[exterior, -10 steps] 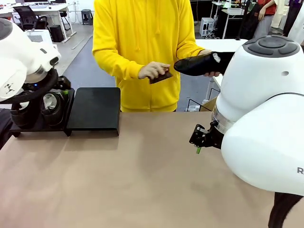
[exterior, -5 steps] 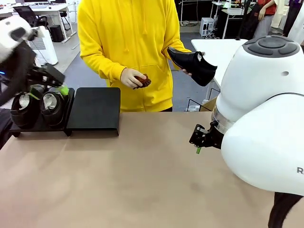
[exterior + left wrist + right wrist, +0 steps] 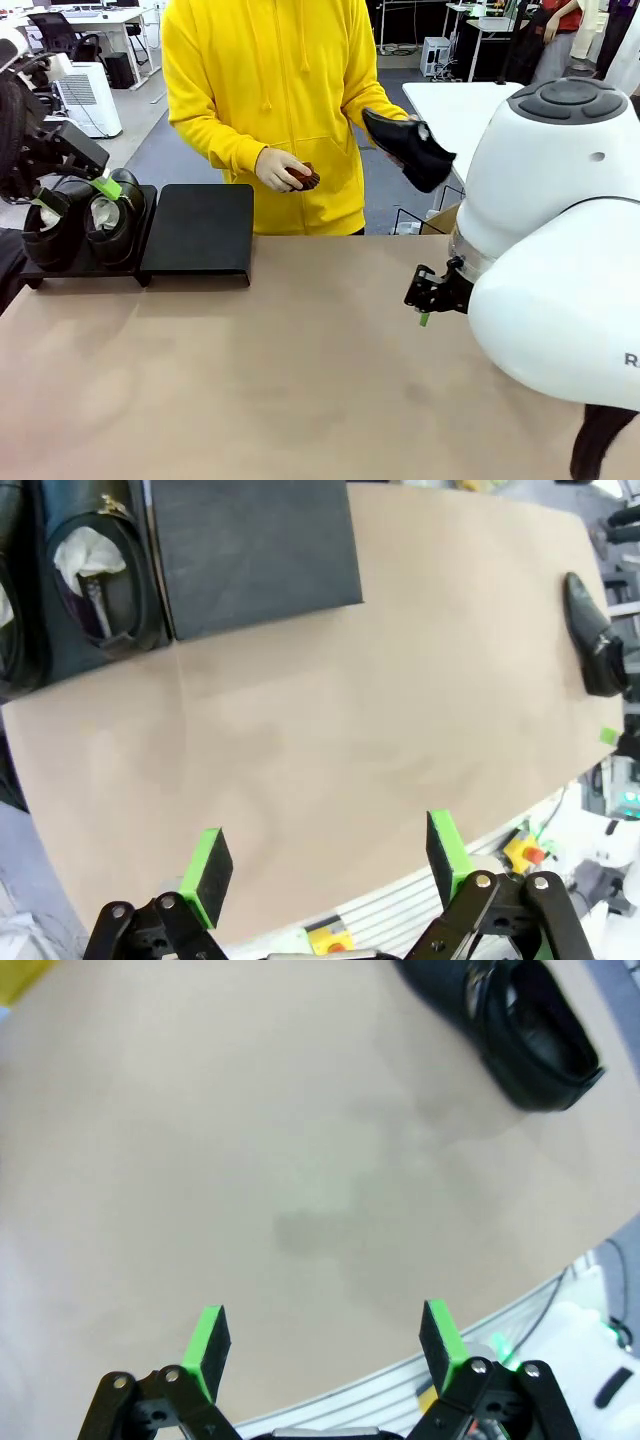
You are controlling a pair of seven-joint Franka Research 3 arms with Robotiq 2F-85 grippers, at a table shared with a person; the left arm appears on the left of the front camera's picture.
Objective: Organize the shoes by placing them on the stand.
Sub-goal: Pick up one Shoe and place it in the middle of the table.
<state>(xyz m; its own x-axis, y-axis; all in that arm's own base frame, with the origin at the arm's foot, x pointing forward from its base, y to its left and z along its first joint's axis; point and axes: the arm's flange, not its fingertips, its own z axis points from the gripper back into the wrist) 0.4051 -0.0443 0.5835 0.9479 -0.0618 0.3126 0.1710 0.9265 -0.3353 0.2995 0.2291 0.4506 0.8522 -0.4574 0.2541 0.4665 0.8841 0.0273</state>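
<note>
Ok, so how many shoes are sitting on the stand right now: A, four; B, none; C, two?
C: two shoes sit side by side on the left half of the stand, while a third shoe is held up by the person.

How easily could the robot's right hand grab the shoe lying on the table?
Probably yes, quite easily. The right gripper is open, and the shoe lies on the table ahead of it, with only bare tabletop between them.
</note>
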